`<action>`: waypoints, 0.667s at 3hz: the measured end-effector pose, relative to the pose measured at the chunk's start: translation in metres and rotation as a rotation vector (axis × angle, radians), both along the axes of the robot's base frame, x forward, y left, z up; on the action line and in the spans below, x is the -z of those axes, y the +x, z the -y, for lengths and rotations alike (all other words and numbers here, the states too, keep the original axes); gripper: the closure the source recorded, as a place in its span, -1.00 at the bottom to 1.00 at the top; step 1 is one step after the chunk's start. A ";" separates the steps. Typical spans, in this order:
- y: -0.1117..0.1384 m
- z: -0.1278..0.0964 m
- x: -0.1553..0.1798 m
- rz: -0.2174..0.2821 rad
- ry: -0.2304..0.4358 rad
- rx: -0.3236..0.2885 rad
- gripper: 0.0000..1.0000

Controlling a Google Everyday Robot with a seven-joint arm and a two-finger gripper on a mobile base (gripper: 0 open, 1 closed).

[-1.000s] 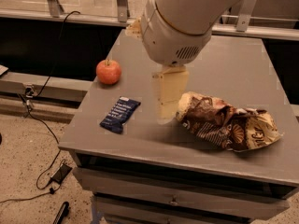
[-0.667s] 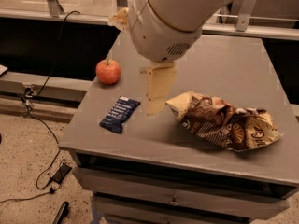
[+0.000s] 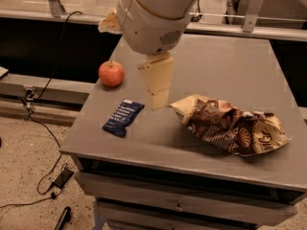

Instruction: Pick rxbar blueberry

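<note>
A grey flat-topped table [image 3: 230, 66] stands on a speckled floor [image 3: 19, 152]. On the table, from the left, are:

- a round red apple [image 3: 111, 74]
- the flat navy rxbar blueberry [image 3: 123, 118], near the front-left edge
- the pale gripper [image 3: 157, 102], hovering just beside the bar; I cannot tell whether it is wide or narrow
- a crumpled brown-and-tan chip bag [image 3: 230, 126]

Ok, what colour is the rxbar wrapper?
The rxbar blueberry is dark navy with pale lettering, shown in the camera view; the gripper hangs just beside it.
</note>
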State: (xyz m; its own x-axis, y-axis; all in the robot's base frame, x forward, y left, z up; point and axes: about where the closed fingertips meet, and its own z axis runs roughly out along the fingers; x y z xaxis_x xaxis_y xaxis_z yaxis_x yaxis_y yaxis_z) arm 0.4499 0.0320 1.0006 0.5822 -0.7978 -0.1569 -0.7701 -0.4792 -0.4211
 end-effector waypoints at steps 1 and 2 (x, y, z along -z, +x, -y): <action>0.027 -0.014 0.032 -0.015 -0.091 -0.160 -1.00; 0.041 -0.023 0.054 0.100 -0.218 -0.327 -1.00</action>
State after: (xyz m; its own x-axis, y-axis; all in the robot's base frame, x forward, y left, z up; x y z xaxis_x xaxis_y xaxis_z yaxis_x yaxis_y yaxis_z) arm 0.4912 0.0553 0.9466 0.8143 -0.5767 0.0655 -0.5232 -0.7781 -0.3476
